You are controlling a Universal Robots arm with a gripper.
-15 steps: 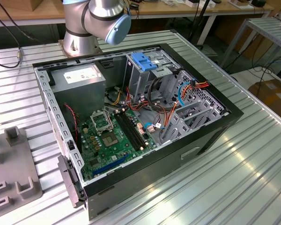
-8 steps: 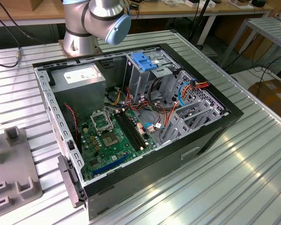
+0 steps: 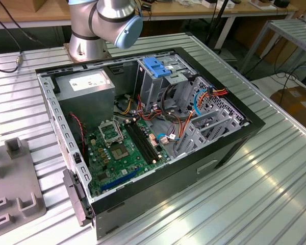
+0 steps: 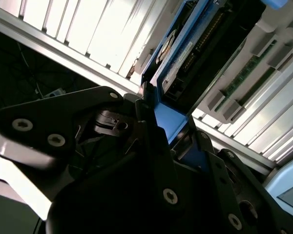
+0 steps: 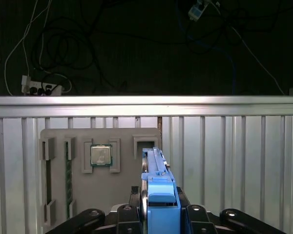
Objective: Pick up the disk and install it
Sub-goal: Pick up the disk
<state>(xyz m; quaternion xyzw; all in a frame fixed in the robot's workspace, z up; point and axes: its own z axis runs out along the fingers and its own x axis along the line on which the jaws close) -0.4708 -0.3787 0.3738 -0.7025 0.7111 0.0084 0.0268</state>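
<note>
In the exterior view an open computer case (image 3: 229, 148) lies on its side on a ribbed metal table (image 3: 275, 189), with the robot arm (image 3: 104, 23) rising behind it. Inside the case are a green motherboard (image 3: 117, 153), a grey power supply box (image 3: 86, 87) and a metal drive cage with a blue handle (image 3: 155, 66). A grey fixture plate (image 3: 20, 189) sits on the table toward the exterior view's left, apart from the case. In the second wrist view the gripper (image 4: 168, 124) is closed on the disk (image 4: 178, 58). Its black fingers (image 4: 151, 126) press on either side of the blue carrier frame, and the disk, seen edge-on, tilts away from them with its white label partly visible and the table's slats beyond it. In the first wrist view the disk again sits clamped between the fingers, standing narrow and upright with its blue frame toward the camera. Beyond it lies the fixture plate, which holds a square processor chip (image 5: 101, 155) in one recess and a memory stick (image 5: 68, 180) in a long slot. Past the table's edge, cables (image 5: 63, 48) trail over a dark floor.
</note>
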